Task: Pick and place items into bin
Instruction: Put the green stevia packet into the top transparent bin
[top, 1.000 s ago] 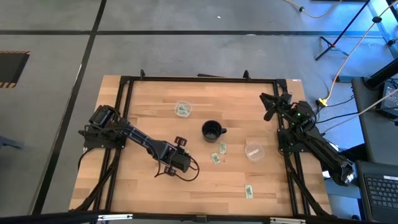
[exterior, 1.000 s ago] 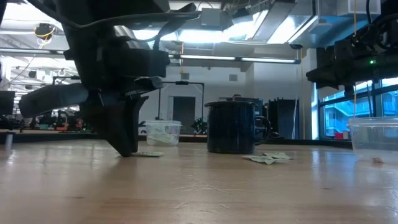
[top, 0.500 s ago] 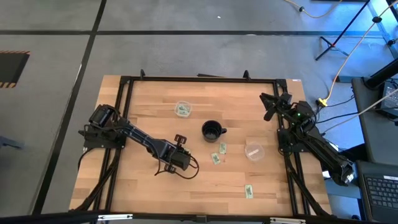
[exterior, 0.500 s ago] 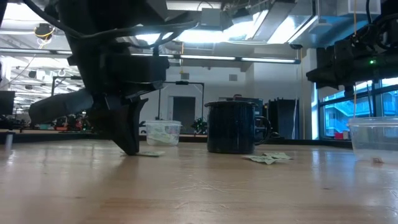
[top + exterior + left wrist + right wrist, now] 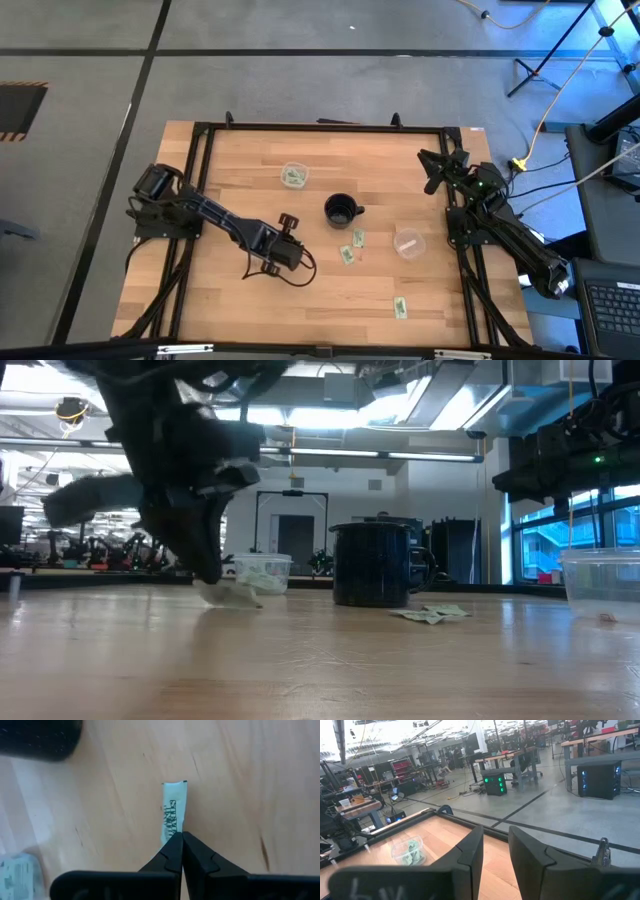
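My left gripper [image 5: 288,221] stands left of the black mug [image 5: 341,210], fingers pointing down, shut on one pale green packet [image 5: 175,810]. In the low view that packet [image 5: 232,596] shows just below the fingertips. Two more packets [image 5: 351,247] lie flat near the mug, and a third [image 5: 400,308] lies toward the near edge. A clear tub [image 5: 294,176] beyond the mug holds several packets. My right gripper [image 5: 495,845] waits open over the table's far right corner, away from every packet. My left gripper pinches the packet by one short end [image 5: 172,834] between its two fingertips [image 5: 210,572], coming from above. The packet runs on past the fingertips along their line, its other end free. In the low view it hangs tilted just over the wood; whether its lower end touches, I cannot tell.
A second clear tub [image 5: 408,243] stands right of the mug, near the right arm's base. A black frame [image 5: 320,127] runs around the tabletop. Bare wood lies between the left gripper and the table's near edge.
My left gripper has risen from the tabletop and drifted slightly toward the far left, after closing. The packet, flat on the wood before, has come up with the fingertips and now tilts below them.
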### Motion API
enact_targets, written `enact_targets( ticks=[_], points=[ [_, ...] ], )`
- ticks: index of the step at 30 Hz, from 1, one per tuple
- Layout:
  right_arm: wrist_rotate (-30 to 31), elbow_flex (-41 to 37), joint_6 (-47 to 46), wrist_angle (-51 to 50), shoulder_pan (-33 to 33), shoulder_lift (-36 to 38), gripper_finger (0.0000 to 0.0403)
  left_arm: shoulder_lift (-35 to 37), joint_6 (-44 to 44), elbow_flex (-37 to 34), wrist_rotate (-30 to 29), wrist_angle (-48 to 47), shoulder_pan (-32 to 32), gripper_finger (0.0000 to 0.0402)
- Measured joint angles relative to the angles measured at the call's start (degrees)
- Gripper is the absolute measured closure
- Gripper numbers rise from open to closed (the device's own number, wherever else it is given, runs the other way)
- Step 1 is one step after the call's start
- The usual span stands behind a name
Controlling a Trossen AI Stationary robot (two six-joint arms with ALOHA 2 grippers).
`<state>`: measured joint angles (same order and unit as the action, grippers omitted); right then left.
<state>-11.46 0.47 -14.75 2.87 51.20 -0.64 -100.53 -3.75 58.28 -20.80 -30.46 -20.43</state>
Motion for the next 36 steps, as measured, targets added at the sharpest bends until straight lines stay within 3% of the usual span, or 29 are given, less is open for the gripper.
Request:
enact_targets(
  ticks=[12,21,30,33,36],
  points=[
    [0.0,0.0,0.0,0.0,0.0,0.0,0.0308,7.4,-1.6,0.1,-1.2,-3.2,2.0,0.0399],
    [0.0,0.0,0.0,0.0,0.0,0.0,0.0308,16.2,-8.2,0.2,-3.6,-4.3,13.2,0.0399],
    [0.0,0.0,0.0,0.0,0.0,0.0,0.0308,13.0,-16.8,0.2,-2.3,-2.0,28.4,0.0400],
    [0.0,0.0,0.0,0.0,0.0,0.0,0.0308,11.2,-17.8,0.2,1.1,0.6,31.5,0.0400],
    [0.0,0.0,0.0,0.0,0.0,0.0,0.0308,9.2,-18.7,0.2,0.9,1.1,33.3,0.0400]
  ],
)
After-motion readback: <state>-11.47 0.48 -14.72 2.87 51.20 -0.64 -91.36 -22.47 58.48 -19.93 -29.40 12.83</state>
